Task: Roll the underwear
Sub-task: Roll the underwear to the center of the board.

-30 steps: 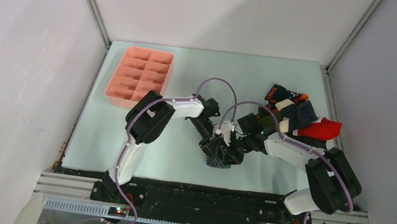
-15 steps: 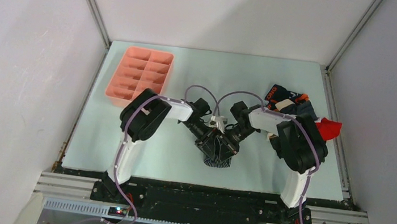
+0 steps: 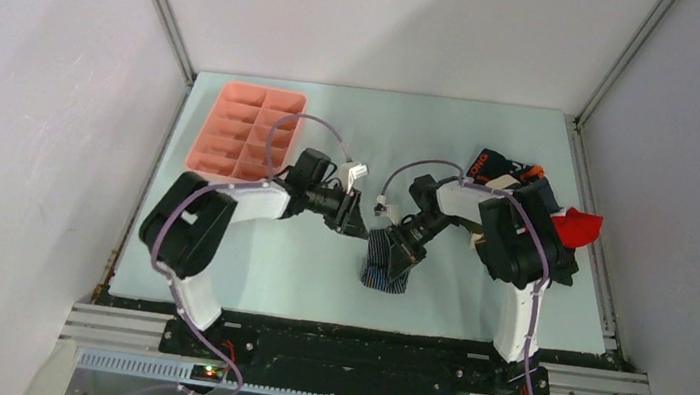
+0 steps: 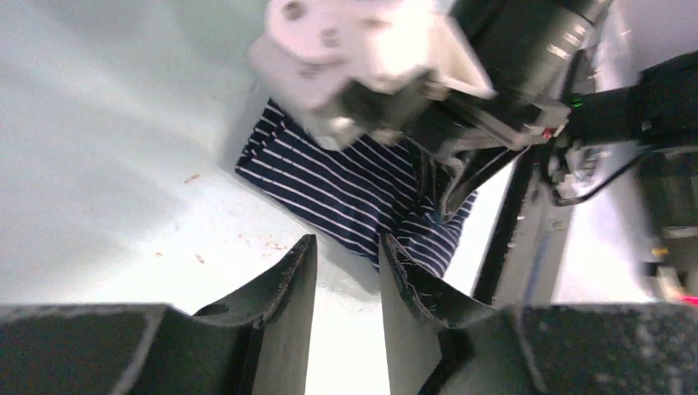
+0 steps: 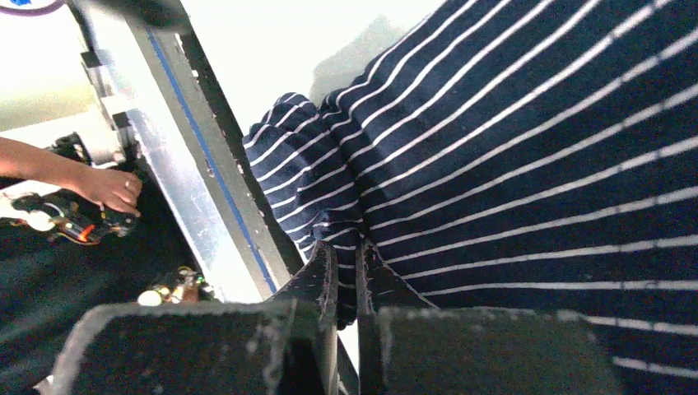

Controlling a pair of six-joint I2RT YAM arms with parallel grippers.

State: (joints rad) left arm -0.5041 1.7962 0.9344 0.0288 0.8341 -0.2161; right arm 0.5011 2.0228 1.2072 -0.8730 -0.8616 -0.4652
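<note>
Striped underwear [image 3: 386,267]: navy with thin white stripes, folded into a narrow band. It lies on the surface [image 3: 267,268], right of the pink tray [image 3: 205,155] and nearer the arm bases than it.

Right gripper [image 3: 402,249] is clenched on a bunched fold at the band's near end.

Left gripper [image 3: 353,218] is released, jaws apart with nothing between them. It sits between tray and band, close beside the cloth.

Other underwear [image 3: 520,178] is heaped further right of the tray. Black-orange, navy and a red piece [image 3: 574,225] are visible.
</note>
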